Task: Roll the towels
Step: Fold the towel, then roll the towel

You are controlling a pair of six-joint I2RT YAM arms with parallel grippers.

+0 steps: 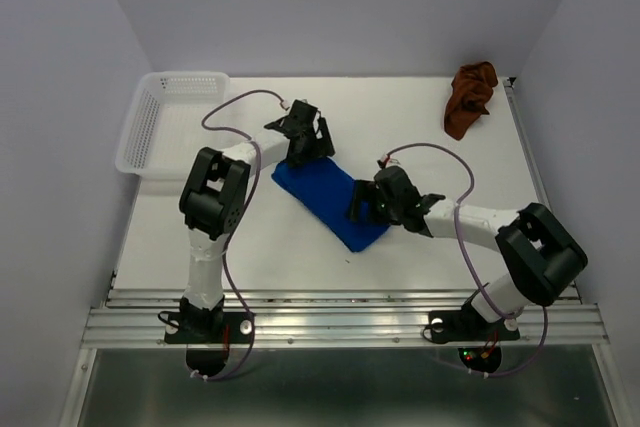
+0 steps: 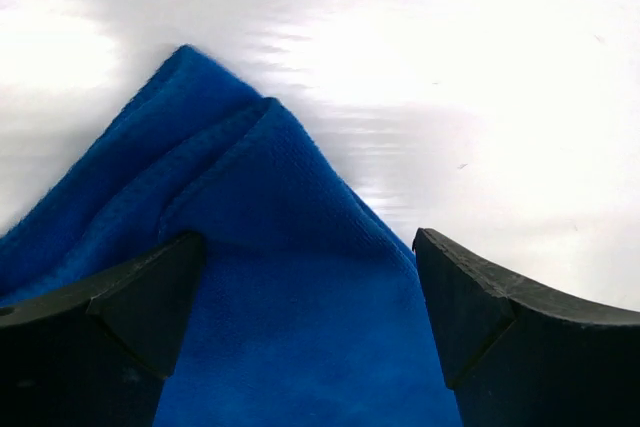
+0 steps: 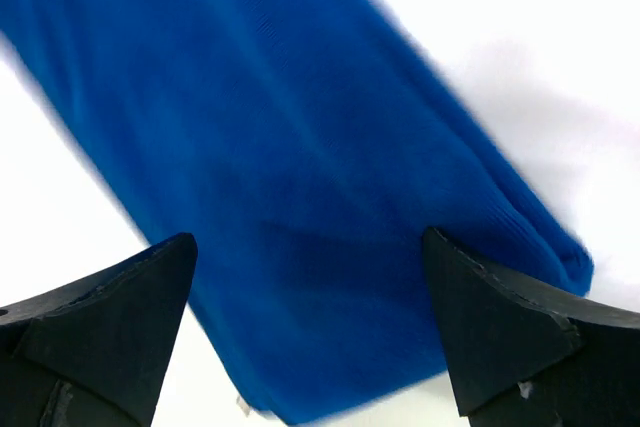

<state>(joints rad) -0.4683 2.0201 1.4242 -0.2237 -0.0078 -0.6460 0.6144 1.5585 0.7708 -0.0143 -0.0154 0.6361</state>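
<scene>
1. Towels first: the bright royal-blue cloth towel (image 1: 328,199) lies as a long flat strip slanting across the middle of the white table (image 1: 250,257). The rust-brown cloth towel (image 1: 470,97) sits crumpled near the far right corner, well apart from both arms.
2. A white perforated plastic basket (image 1: 140,127) stands at the far left corner, with nothing visible in it.
3. My left gripper (image 2: 308,242) hangs over the far end of the blue strip. Its fingers are spread wide to either side of a rumpled, peaked corner, pinching nothing.
4. My right gripper (image 3: 308,239) is low over the near end of the strip. Its fingers are equally wide, straddling the cloth, and nothing is gripped.
5. I judge the step in hand to be the start of the blue towel's roll. The cloth looks folded to a strip, with no turn put into it yet.
6. I think the next move calls for lowering onto one short end and closing on its edge. That edge then has to be tipped over onto the strip so the first turn sits square, not skewed.
7. The bunched far corner may need flattening, or the roll could come out lopsided.
8. The brown towel is untouched, so I reckon the job is in its early part.
</scene>
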